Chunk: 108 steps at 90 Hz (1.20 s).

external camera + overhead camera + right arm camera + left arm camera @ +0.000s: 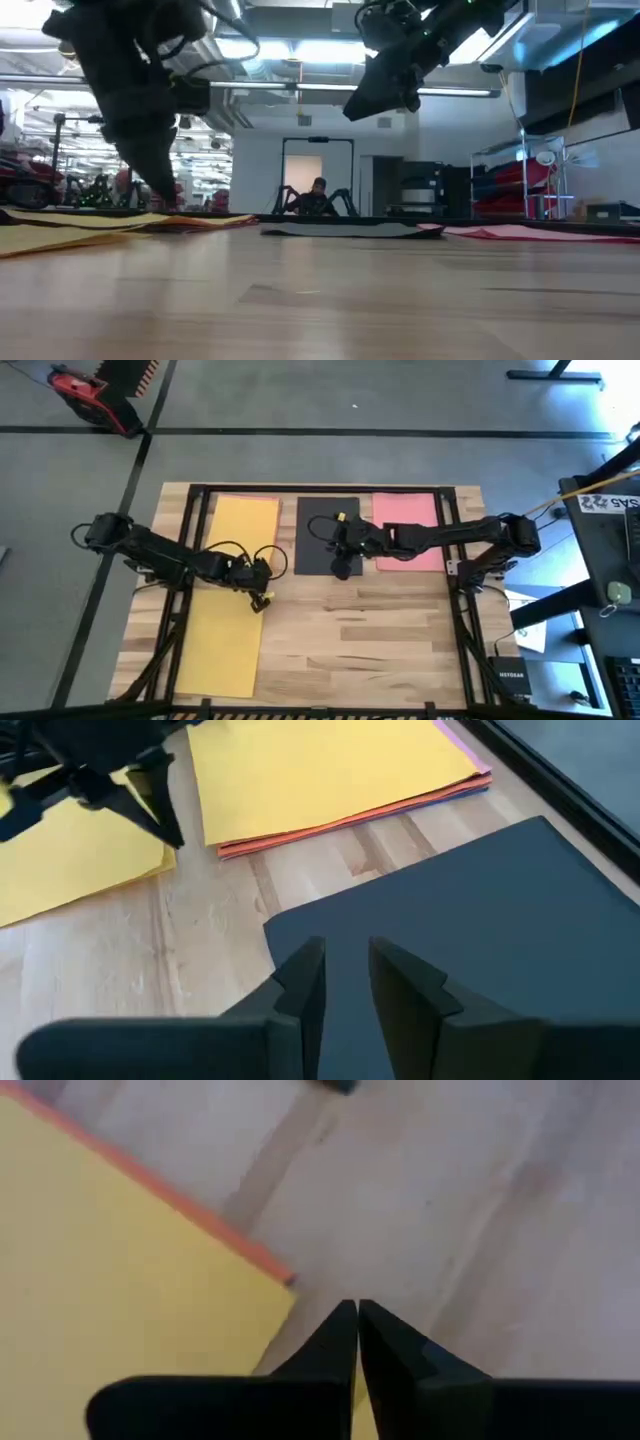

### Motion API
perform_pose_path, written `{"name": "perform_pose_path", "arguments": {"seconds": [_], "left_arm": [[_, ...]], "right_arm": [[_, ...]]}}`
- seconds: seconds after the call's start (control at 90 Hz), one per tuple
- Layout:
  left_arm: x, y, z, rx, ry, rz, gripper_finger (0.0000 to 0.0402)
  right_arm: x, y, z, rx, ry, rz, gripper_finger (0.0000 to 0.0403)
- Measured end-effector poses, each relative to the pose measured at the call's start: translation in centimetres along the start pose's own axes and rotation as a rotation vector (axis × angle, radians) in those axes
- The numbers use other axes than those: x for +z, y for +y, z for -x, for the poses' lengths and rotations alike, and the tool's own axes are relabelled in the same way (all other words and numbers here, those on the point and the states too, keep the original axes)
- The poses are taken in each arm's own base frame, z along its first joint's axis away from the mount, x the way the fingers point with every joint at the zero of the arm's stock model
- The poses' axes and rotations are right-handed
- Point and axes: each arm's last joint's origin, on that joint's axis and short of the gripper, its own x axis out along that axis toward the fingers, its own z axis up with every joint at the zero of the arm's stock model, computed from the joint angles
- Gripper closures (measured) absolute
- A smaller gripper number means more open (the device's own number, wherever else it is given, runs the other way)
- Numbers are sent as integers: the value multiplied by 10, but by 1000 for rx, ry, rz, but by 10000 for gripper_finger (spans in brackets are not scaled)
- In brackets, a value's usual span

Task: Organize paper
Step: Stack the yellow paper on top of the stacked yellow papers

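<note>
1. My left gripper (262, 600) sat low at the inner edge of the near yellow sheet (220, 650), its fingers (345, 1342) pressed together with no gap showing. I judged they were above that sheet's edge, holding nothing, though the wrist view left it partly hidden.
2. An orange edge (170, 1195) peeked from under the far yellow stack, so I judged at least two sheets lay there. To move one alone, I would have lifted slowly and watched for the lower sheet dragging along.
3. The far yellow stack (243, 520), with orange and pink edges beneath it, lay at the table's (360, 650) far left, just beyond the near yellow sheet's far end. That seemed the likely place to bring the loose sheet, corners squared.
4. My right gripper (341, 567) hovered above the black sheet's (318, 528) near edge, fingers (300, 982) slightly apart, holding nothing. The pink sheet (408, 520) lay just beside the black one.
5. I judged the risk to be creasing thin paper, so a flat, low slide seemed better than a high lift.
</note>
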Motion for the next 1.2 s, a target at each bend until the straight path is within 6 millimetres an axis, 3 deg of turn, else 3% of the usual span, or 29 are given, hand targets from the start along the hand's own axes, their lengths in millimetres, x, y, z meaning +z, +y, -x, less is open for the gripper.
{"name": "perform_pose_path", "arguments": {"seconds": [0.156,0.311,0.544,0.922,1.2], "left_arm": [[-5,-6,1,-24,8,-63,401],[-16,-4,-4,-13,53,-2,401],[-17,-2,-6,7,40,96,398],[-14,3,-6,120,-46,152,320],[-18,2,-20,201,-17,71,300]], "right_arm": [[0,0,0,-1,3,1,333],[0,0,0,-2,5,7,333],[-1,-1,0,-11,5,56,333],[0,-1,0,-12,4,105,333],[0,-1,0,-13,3,129,333]]}}
